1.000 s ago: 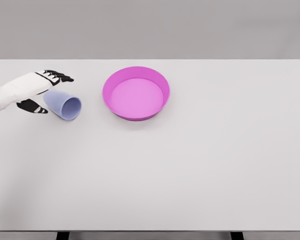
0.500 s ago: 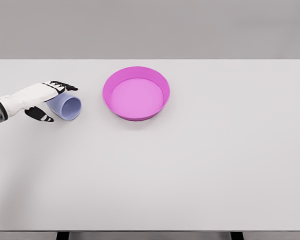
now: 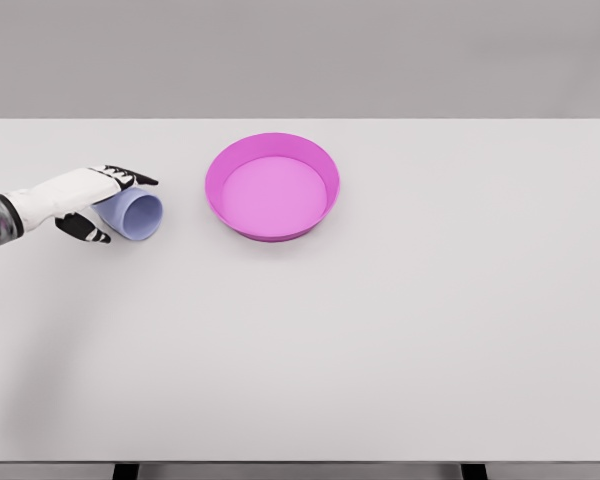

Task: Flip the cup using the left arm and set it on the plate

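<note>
- The white table (image 3: 400, 330) spreads wide before me; all the work sits in its far left part.
- The pink plate (image 3: 272, 187), round with a raised rim, stands to the right of my hand and the cup, apart from both, nothing in it.
- My left hand (image 3: 92, 199) reaches in from the left edge. Its dark fingers (image 3: 132, 179) lie over the top of the cup and the thumb sits low on the near side, so the hand brackets the cup's closed end; whether it truly grips yet I cannot tell. My right arm is out of sight.
- The cup (image 3: 135, 214), pale lavender-blue and smooth, lies on its side on the table. Its long axis runs from my palm out to the right and a little toward me, open mouth facing away from the hand. I judge it needs a turn upright before the carry right.
</note>
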You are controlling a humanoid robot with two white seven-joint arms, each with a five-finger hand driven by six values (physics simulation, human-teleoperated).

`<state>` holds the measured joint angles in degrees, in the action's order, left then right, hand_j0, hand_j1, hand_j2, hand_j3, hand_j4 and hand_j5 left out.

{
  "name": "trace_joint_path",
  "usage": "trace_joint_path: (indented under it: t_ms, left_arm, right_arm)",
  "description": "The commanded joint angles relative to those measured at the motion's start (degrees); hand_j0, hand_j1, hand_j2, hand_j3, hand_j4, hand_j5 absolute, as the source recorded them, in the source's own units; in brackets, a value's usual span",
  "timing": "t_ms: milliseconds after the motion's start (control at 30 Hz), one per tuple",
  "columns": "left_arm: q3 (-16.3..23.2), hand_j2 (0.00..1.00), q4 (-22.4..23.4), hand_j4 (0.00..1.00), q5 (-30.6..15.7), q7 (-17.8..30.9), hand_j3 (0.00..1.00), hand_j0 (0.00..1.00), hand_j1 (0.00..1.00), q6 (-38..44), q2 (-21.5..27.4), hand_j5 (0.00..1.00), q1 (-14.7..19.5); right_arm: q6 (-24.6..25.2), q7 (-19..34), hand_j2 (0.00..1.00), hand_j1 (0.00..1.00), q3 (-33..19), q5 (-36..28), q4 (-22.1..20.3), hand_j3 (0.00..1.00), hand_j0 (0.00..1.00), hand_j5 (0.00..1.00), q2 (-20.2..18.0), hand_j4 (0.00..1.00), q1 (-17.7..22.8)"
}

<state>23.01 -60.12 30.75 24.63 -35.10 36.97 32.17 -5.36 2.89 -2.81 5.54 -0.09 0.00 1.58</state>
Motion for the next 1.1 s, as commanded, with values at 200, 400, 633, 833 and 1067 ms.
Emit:
trace_joint_path:
  t_ms: [200, 400, 633, 833, 1067]
  left_arm:
    - [0.1, 0.86, 1.4, 0.86, 0.1, 0.1, 0.86, 0.86, 0.86, 0.1, -0.3, 0.86, 0.5]
    - [0.1, 0.80, 1.4, 0.80, 0.0, 0.1, 0.80, 0.80, 0.80, 0.1, -0.4, 0.80, 0.5]
    - [0.1, 0.76, 1.4, 0.76, -0.1, 0.1, 0.76, 0.76, 0.76, 0.1, -0.4, 0.76, 0.7]
    - [0.1, 0.73, 1.4, 0.73, -0.2, 0.9, 0.73, 0.73, 0.73, 0.1, -0.8, 0.73, 1.1]
    - [0.1, 0.70, 1.3, 0.70, -3.1, 0.9, 0.70, 0.70, 0.70, 0.1, -0.9, 0.70, 1.4]
  right_arm:
    - [0.0, 0.0, 1.00, 1.00, 0.0, 0.0, 0.0, 1.00, 1.00, 1.00, 0.0, 1.00, 0.0]
    - [0.0, 0.0, 1.00, 1.00, 0.0, 0.0, 0.0, 1.00, 1.00, 1.00, 0.0, 1.00, 0.0]
    - [0.0, 0.0, 1.00, 1.00, 0.0, 0.0, 0.0, 1.00, 1.00, 1.00, 0.0, 1.00, 0.0]
    - [0.0, 0.0, 1.00, 1.00, 0.0, 0.0, 0.0, 1.00, 1.00, 1.00, 0.0, 1.00, 0.0]
    - [0.0, 0.0, 1.00, 1.00, 0.0, 0.0, 0.0, 1.00, 1.00, 1.00, 0.0, 1.00, 0.0]
